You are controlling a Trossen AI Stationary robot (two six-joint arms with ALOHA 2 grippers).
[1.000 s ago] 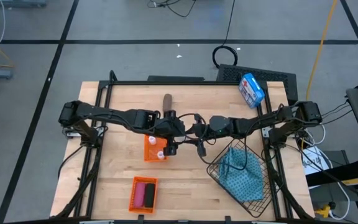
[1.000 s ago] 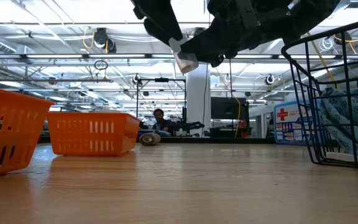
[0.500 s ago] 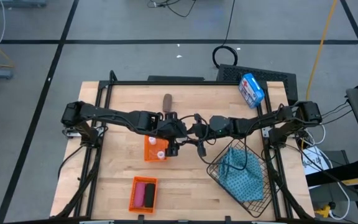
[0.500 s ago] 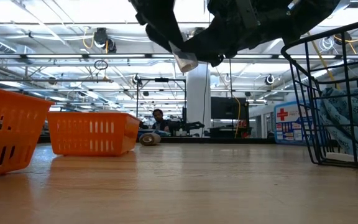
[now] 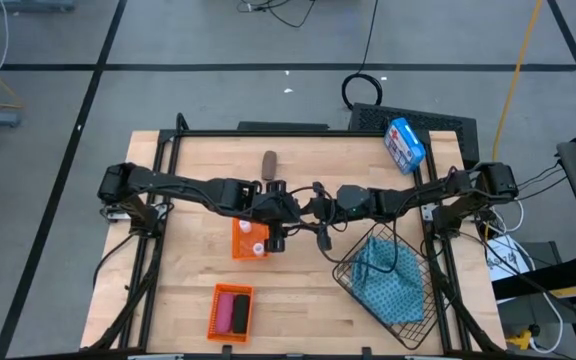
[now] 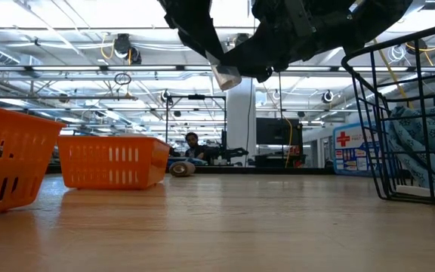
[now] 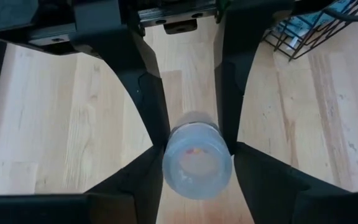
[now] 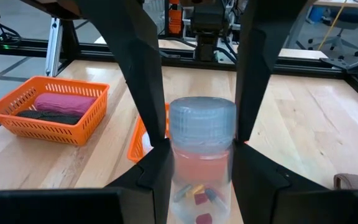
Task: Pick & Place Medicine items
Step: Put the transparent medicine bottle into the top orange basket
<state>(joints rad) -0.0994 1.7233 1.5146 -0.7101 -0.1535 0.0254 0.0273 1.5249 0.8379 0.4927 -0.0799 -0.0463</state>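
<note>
Vial [image 8: 202,163] pinched in right claw [image 8: 201,140] mid-air above bench [image 5: 308,290]; left claw [image 7: 194,146] fingers part open around it, beside orange basket [image 5: 241,238].

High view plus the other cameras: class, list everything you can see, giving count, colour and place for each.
held vial: one, white, in the air over the table's middle
basket vials: two, white, in middle orange basket
brown cylinder: one, far side of table
pink cylinder, black cylinder: one each, in near orange basket
wire basket: one, black, holds blue cloth
box: one, blue-white, far right corner
right gripper: grips held vial
left gripper: around the same vial
</note>
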